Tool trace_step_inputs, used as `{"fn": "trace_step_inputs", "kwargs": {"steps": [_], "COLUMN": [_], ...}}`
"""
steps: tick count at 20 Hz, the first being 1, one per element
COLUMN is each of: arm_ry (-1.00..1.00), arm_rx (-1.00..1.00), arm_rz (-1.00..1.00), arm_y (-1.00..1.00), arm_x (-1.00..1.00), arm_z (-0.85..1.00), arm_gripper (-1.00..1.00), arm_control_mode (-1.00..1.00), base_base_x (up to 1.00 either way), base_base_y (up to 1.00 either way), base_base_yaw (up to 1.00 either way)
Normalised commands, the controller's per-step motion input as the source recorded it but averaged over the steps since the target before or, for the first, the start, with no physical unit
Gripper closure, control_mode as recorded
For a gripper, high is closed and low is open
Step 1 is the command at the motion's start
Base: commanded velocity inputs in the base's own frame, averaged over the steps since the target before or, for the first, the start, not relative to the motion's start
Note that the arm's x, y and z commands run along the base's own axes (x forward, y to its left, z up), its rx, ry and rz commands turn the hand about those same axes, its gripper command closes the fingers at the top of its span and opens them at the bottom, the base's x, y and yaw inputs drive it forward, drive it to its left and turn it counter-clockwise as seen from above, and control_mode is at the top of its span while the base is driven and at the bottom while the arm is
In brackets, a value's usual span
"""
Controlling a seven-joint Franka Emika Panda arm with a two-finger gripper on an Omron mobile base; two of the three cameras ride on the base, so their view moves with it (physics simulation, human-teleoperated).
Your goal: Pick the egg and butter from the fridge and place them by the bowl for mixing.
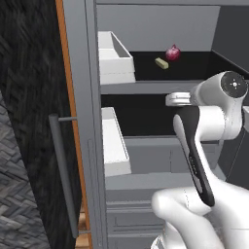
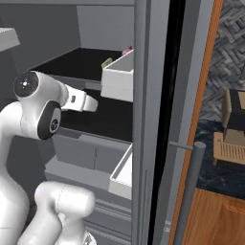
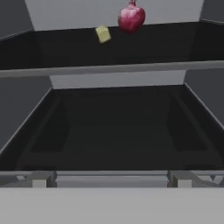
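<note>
The butter (image 1: 161, 63) is seen on the fridge (image 1: 146, 87) upper shelf beside an onion (image 1: 172, 52). The gripper (image 3: 111, 179) is aimed at the lower shelf. Jaws are spread wide, holding nothing.

Dark grey herringbone tiled wall (image 2: 229, 43) on the right, warm orange-brown wooden cabinet (image 2: 215, 220) down low, dark speckled countertop (image 2: 225, 177) above it. Flat, even light everywhere.

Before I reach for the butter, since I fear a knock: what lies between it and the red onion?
Bare black shelf, seen from the hand: pale yellow butter stick and dark red round onion sit apart.
</note>
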Motion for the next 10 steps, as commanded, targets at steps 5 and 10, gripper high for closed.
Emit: {"fn": "trace_step_inputs", "kwargs": {"steps": [5, 10], "arm_ry": [0.01, 0.00], "arm_rx": [0.00, -0.04], "arm_rz": [0.03, 0.14], "arm_y": [-0.22, -0.19], "arm_x": [0.10, 0.12], "arm_z": [0.48, 0.22], "arm_gripper": [-1.00, -1.00], "arm_control_mode": [-1.00, -1.00], "base_base_x": [0.00, 0.00], "base_base_y": [0.00, 0.00], "base_base_yaw": [0.00, 0.00]}}
